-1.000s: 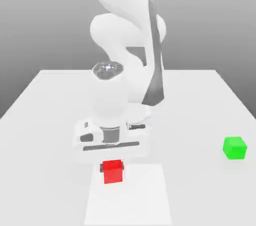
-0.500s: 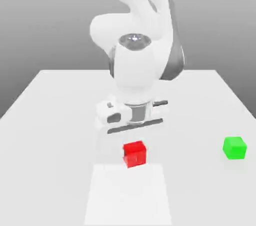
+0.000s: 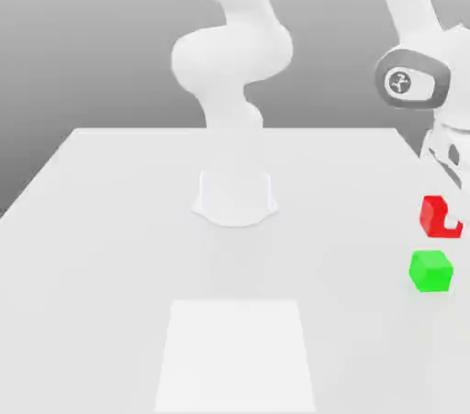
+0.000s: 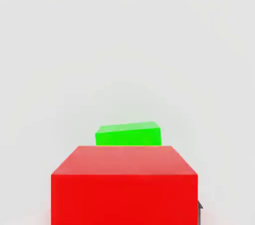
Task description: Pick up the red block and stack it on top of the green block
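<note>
Hand view first, nearest to me: the bright-red matte cube (image 4: 124,200) is in my grasp, my end effector (image 3: 452,219) closed on its sides and opened no wider than the cube needs. Beyond it, part of the bright-green matte cube (image 4: 128,135) shows past the red one's edge, sitting on the pale tabletop (image 3: 119,265). The picking up is done; I judge that lining up over the green cube, lowering, letting go and backing off are left. The exterior view gives me what my hand camera cannot: the red cube held up near that view's right side, drawn above the green one with a gap between them, and my white arm (image 3: 413,13) reaching over. The hand view, in turn, gives me the red cube's broad face, which my hand partly covers in the exterior view.
</note>
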Tool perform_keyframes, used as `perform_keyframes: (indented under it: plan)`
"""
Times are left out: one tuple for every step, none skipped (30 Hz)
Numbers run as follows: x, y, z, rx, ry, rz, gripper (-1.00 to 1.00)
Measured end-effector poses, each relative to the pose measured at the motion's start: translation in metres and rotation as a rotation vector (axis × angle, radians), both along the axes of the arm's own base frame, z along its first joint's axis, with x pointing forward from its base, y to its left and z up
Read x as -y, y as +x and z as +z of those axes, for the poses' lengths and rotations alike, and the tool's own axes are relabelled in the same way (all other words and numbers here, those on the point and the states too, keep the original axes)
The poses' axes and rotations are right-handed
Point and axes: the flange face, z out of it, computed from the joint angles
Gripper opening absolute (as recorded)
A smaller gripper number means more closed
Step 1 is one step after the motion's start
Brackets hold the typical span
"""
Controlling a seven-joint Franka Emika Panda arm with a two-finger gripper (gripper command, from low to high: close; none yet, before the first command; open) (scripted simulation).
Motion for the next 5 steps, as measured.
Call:
perform_keyframes:
  plan:
    - [0.001,0.001,-0.011,0.000,0.000,-0.002,-1.00]
    - [0.001,0.001,-0.022,0.000,0.000,-0.002,-1.00]
    - [0.002,0.000,-0.028,0.000,0.000,-0.002,1.00]
    - [0.002,0.000,-0.028,0.000,0.000,-0.002,1.00]
    - [0.002,0.000,-0.028,0.000,0.000,-0.002,1.00]
